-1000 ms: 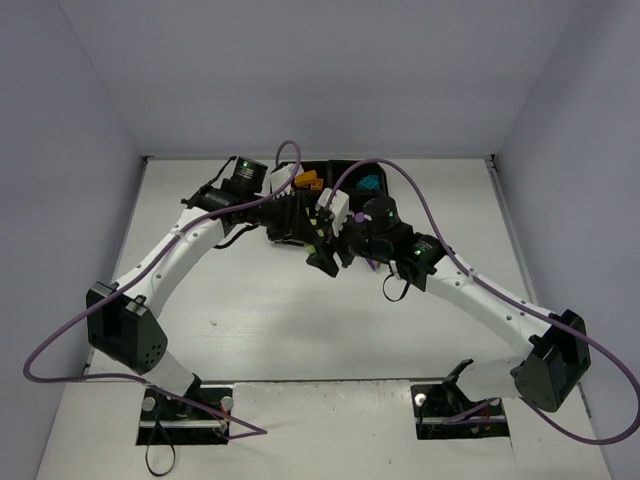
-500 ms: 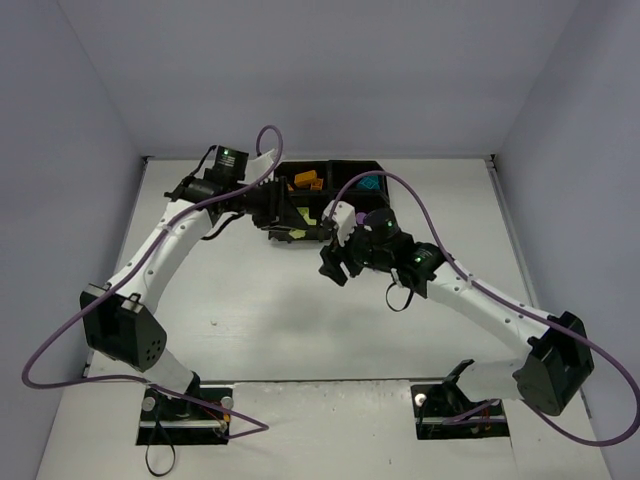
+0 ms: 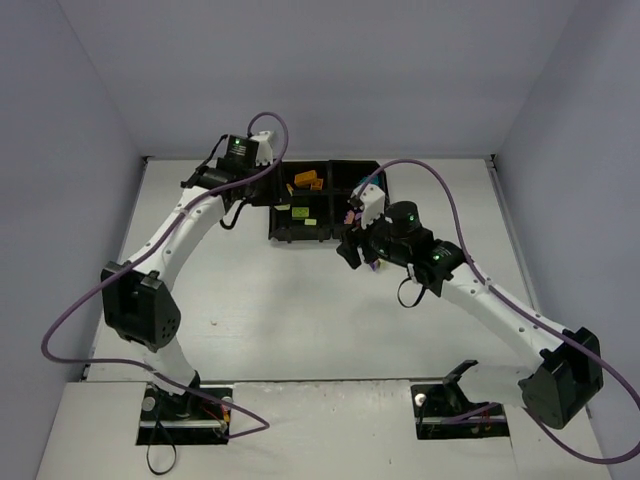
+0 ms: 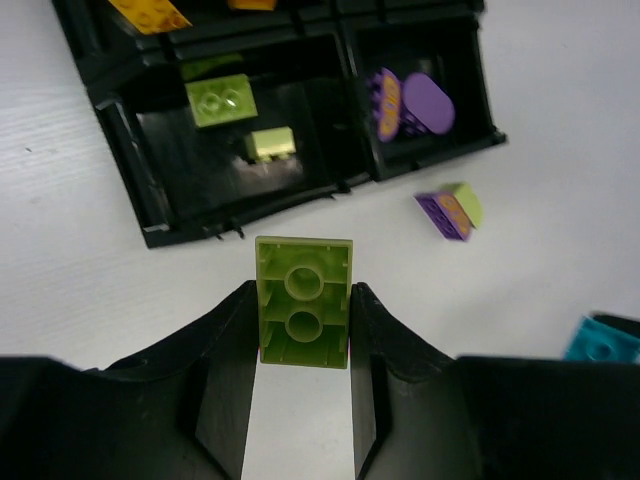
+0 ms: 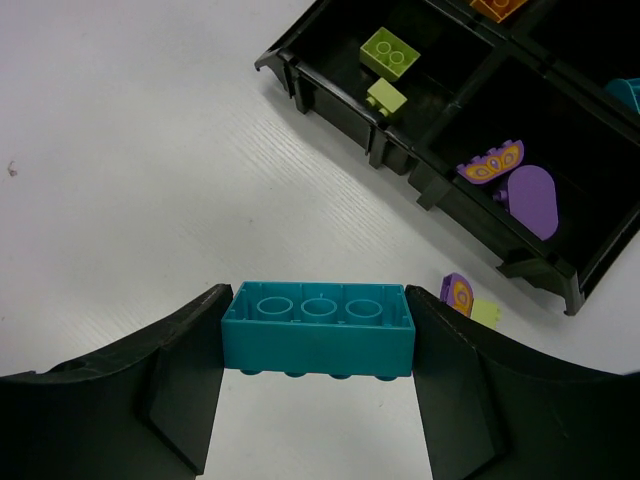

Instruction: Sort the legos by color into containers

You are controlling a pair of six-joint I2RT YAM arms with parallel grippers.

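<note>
Grip | left tool [image 4: 303, 296]: green brick [image 4: 304, 312] lengthwise (clamped) | right tool [image 5: 318, 302]: teal brick [image 5: 318, 330] crosswise (clamped)

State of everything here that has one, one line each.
left gripper, shut on yellow-green brick
right gripper, shut on teal brick
yellow-green brick, clamped, outside the tray
teal brick, clamped, outside the tray
tray, partly filled, colours apart
purple and yellow-green pair, loose on table beside tray
</note>
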